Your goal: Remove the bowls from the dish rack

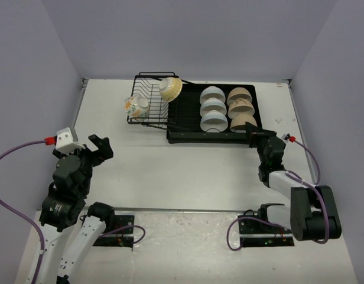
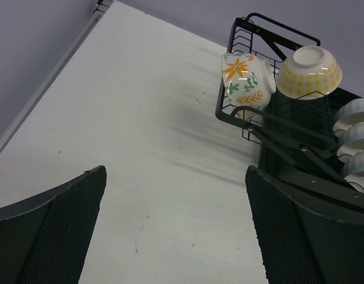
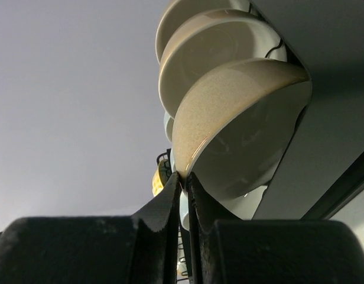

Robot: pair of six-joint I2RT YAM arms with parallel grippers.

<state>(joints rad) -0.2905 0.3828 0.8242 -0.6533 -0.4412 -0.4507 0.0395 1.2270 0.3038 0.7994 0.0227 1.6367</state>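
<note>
Across the far half of the counter (image 1: 188, 171), dish rack (image 1: 183, 115): black, with the wire basket (image 1: 148, 102) at its 9 o'clock end and the shallow drain tray (image 1: 211, 138) at its 3 o'clock end. All eight bowls are aboard.
Left arm (image 1: 70, 183): at 8 o'clock of the rack and well apart from it, wrist aimed toward the basket.
Right arm (image 1: 288, 186): reaching in from 5 o'clock, wrist at the tray's near right corner.
Cream bowls (image 1: 239, 94): three on edge, in a column on the tray's 3 o'clock side.
White bowls (image 1: 213, 107): three on edge, in a column just to 9 o'clock of the cream ones.
Yellow patterned bowl (image 1: 171, 89): upside down, propped at the basket's 1 o'clock corner.
Flowered bowl (image 1: 136, 106): tipped on its side against the basket's 9 o'clock rim.
Nearest cream bowl (image 3: 229, 112): at the 6 o'clock end of its column. Its rim runs down between the right fingertips (image 3: 173, 195).
Right jaws: narrow, pinched on that rim as far as the wrist view shows.
Left jaws: wide, nothing between them, bare counter beyond.
Step in hand (judgement): first unload. The grasp is made on the nearest cream bowl, the lift is not yet done, and no bowl is out of the rack.
Next move (judgement): open the right jaws, let go of the bowl in the tray and back off to grip it anew. The pinch is thin and on a glazed rim, so the bowl may pivot; go slowly. After the new grip, set it down on open counter at 6 o'clock of the tray.
</note>
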